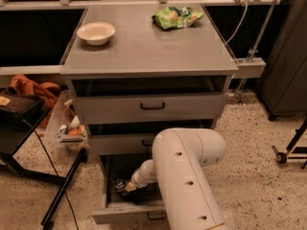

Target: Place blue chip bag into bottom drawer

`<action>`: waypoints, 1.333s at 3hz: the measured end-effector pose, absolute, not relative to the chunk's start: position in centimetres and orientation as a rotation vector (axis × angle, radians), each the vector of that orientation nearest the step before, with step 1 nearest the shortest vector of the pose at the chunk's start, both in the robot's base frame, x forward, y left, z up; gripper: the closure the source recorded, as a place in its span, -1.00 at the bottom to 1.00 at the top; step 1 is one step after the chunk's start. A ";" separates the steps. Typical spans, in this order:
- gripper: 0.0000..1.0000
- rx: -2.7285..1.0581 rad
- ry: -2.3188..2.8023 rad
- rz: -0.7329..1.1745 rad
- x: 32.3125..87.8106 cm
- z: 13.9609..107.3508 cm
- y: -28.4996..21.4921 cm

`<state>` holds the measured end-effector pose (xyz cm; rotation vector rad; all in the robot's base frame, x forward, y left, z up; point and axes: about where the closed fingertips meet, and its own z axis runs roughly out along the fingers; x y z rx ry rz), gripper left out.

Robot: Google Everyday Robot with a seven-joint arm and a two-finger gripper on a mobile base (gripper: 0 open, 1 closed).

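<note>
The bottom drawer (125, 214) of the grey cabinet is pulled open, and its inside is dark. My white arm reaches down into it from the front right. My gripper (121, 185) is inside the drawer, low at its left side. The blue chip bag shows only in part, at the gripper's fingers: the dark drawer interior and my arm hide the rest. The two shallower drawers above, with the top drawer (152, 106) showing its dark handle, are pushed in.
A green chip bag (177, 17) and a white bowl (96, 32) sit on the cabinet top (148, 51). A black stand (62, 190) and a bin of items (69, 128) are on the floor at left. A dark cabinet (288, 71) stands at right.
</note>
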<state>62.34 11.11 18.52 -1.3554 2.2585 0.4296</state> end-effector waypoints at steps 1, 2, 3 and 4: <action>-0.31 -1.363 2.262 0.429 62.1 18.2 10.9; -0.78 -1.386 2.225 0.451 61.5 18.3 11.4; -1.00 -1.417 2.155 0.526 61.1 18.7 11.7; -1.00 -1.451 2.078 0.642 60.6 20.0 11.1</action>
